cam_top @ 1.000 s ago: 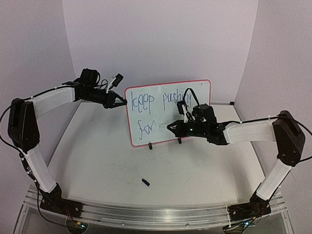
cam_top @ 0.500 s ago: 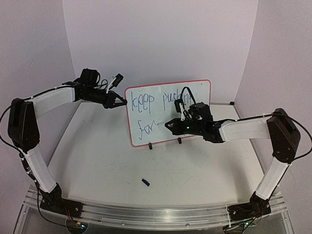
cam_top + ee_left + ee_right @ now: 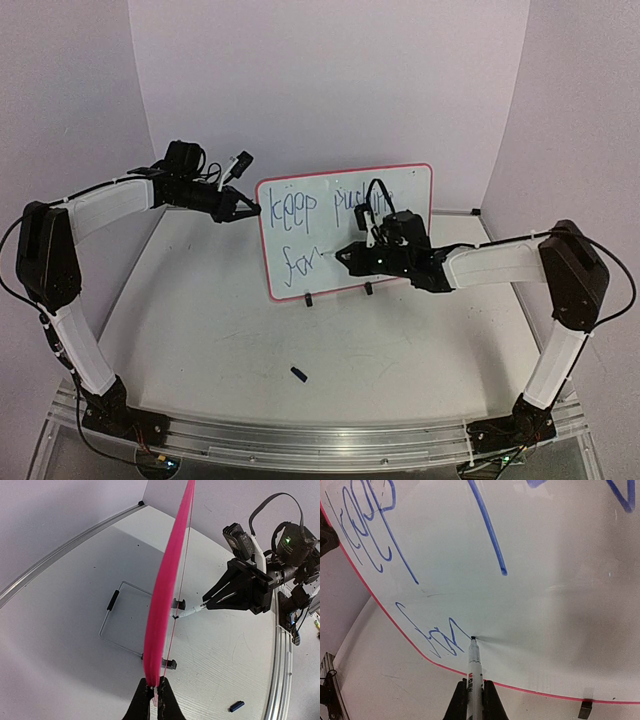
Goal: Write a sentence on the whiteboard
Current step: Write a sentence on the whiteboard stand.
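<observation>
The whiteboard (image 3: 400, 190) stands upright on two black clip feet at the table's back. Blue lettering (image 3: 297, 206) reads "keep pushing" on the top line and "for" (image 3: 297, 266) below. My left gripper (image 3: 247, 209) is shut on the board's red-pink left rim (image 3: 162, 605), seen edge-on in the left wrist view, where the gripper (image 3: 155, 700) shows at the bottom. My right gripper (image 3: 350, 254) is shut on a white marker (image 3: 474, 675), its black tip touching the board just right of the "for" strokes (image 3: 437, 637).
A small dark blue marker cap (image 3: 298, 374) lies on the table in front of the board; it also shows in the left wrist view (image 3: 237, 706). A wire stand (image 3: 112, 625) props the board from behind. Walls close in at back and sides.
My right gripper has moved left along the board's lower line with the marker. The left arm and the board have not moved.
</observation>
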